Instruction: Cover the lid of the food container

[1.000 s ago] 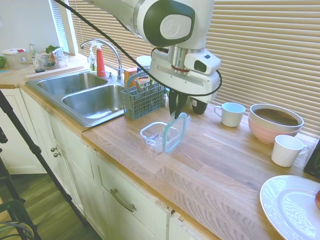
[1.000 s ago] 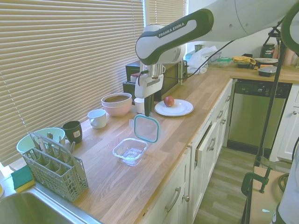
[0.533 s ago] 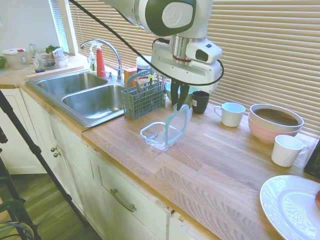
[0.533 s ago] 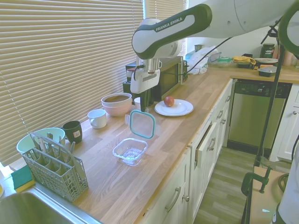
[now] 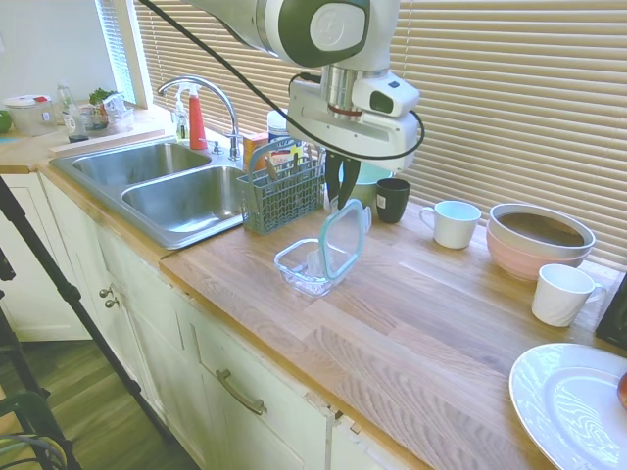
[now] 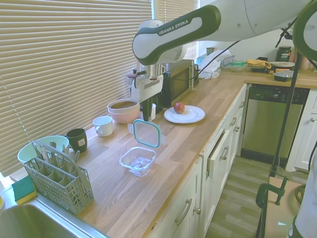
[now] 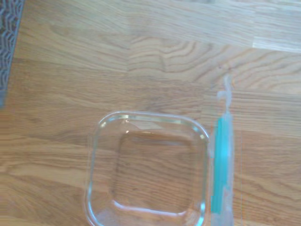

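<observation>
One lid (image 5: 344, 238), one food container (image 5: 310, 266), one grey utensil basket (image 5: 280, 191). Two white mugs (image 5: 454, 222) and one dark cup (image 5: 393, 199) along the blinds. One pink-and-white bowl (image 5: 540, 238), one mint bowl (image 6: 43, 147). One white plate (image 6: 184, 114), one red fruit (image 6: 179, 107) on it

— What is getting cut off here?
— In the wrist view the food container (image 7: 146, 169) is running past the picture's edge, and the lid (image 7: 222, 169) is showing only edge-on.
— And the plate?
— The white plate (image 5: 563, 406) is getting clipped at the corner of the first exterior view.
</observation>
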